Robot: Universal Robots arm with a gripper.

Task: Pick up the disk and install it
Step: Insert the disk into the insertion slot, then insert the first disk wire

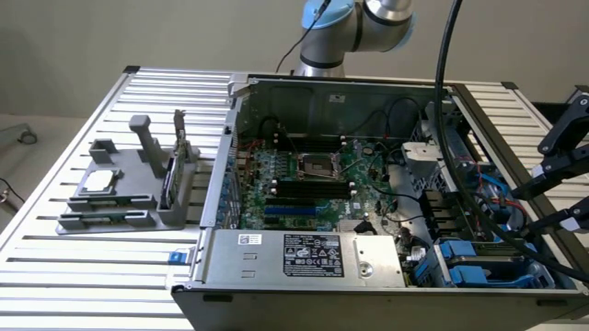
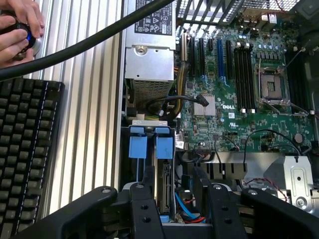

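On my exterior view the slatted table (image 1: 74,276) carries the open case (image 1: 332,93), which takes up its middle and the exterior view's right. A grey fixture (image 1: 120,207) sits near the table edge on the exterior view's left. Inside the case I see the board (image 1: 313,186) lying flat, with the power supply (image 1: 304,255) along the near wall.

On the wrist view a keyboard (image 2: 25,159) lies on the table beside the case, and a person's hands (image 2: 17,25) are beyond it.

The gripper (image 2: 173,174) hangs over the case's drive bay corner, next to the power supply. Its jaws stand wide and hold nothing. The disk (image 2: 164,191) stands on edge down in that bay, directly below the gap between the fingers (image 2: 145,209). It sits closer to one finger than the other, and I cannot tell whether that one touches it. Its blue tab (image 2: 164,148) is just past the fingertips.
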